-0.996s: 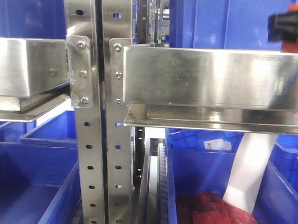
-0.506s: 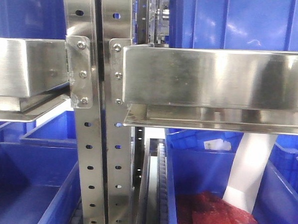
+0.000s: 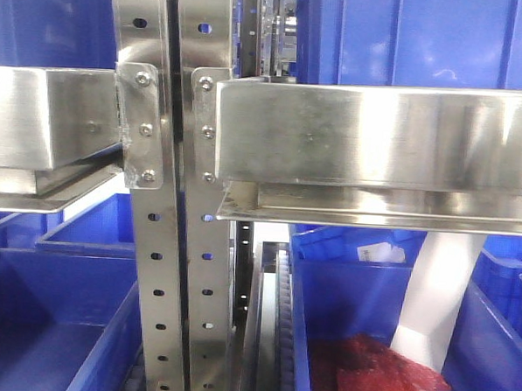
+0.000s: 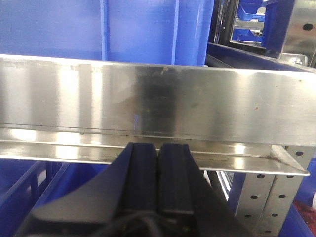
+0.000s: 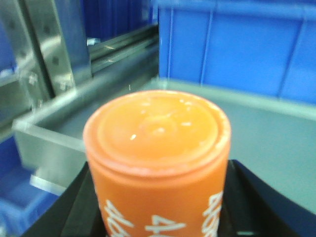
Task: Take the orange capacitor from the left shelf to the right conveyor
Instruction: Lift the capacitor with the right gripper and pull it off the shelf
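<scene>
The orange capacitor (image 5: 157,148), an upright cylinder with white print round it, fills the right wrist view. My right gripper (image 5: 160,210) is shut on it, a black finger (image 5: 81,202) pressing each side. Behind it stands a perforated post of the left shelf (image 5: 44,49). In the left wrist view my left gripper (image 4: 158,148) is shut with nothing between its pads, just below the shelf's steel rail (image 4: 148,103). The front view shows the shelf (image 3: 378,136) only, with neither gripper. The right conveyor is in view below and behind the capacitor.
Blue bins (image 3: 53,325) sit under the rails; one holds red packets (image 3: 374,372). More blue bins stand above the rail (image 4: 98,29) and behind the capacitor (image 5: 237,49). The right conveyor's grey-green belt with a metal rim (image 5: 44,131) lies below the capacitor.
Two seconds ago the right gripper with the orange capacitor showed at the front view's top right corner; it had left that view by one second ago. The shelf and bins have not moved.
</scene>
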Controlling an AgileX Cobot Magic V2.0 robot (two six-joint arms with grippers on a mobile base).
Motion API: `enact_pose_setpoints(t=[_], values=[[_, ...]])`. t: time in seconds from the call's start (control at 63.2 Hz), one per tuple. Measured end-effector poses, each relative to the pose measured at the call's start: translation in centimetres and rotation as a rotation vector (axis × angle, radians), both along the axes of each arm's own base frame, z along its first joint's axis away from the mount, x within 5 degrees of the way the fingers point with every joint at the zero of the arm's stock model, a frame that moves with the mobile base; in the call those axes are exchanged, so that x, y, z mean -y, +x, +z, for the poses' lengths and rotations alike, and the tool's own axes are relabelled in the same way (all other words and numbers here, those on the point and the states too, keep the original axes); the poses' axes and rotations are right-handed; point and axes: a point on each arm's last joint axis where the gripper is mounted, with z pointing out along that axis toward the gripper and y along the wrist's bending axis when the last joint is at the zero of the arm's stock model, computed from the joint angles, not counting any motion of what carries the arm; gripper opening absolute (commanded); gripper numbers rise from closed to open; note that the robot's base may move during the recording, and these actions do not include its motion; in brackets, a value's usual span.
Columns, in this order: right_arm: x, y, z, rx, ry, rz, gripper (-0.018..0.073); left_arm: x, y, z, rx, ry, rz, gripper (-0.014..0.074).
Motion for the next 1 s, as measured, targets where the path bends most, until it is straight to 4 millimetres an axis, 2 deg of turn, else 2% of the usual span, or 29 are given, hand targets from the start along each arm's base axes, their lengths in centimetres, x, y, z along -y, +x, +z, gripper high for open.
enact_pose_setpoints(t=[0.19, 0.443, 0.996], values=[[1.3, -3.3, -0.1, 0.034, -0.003, -0.007, 0.0109, 0.0, 0.0, 0.0, 0.0, 0.0, 0.0, -0.0127], [2.4, -6.1, 0.5, 0.154, 0.016, -0.019, 0.0109, 0.0, 0.0, 0.0, 0.0, 0.0, 0.0, -0.0127], [2.6, -6.5, 0.5, 0.177, 0.019, -0.021, 0.0109, 0.0, 0.0, 0.0, 0.0, 0.0, 0.0, -0.0127]])
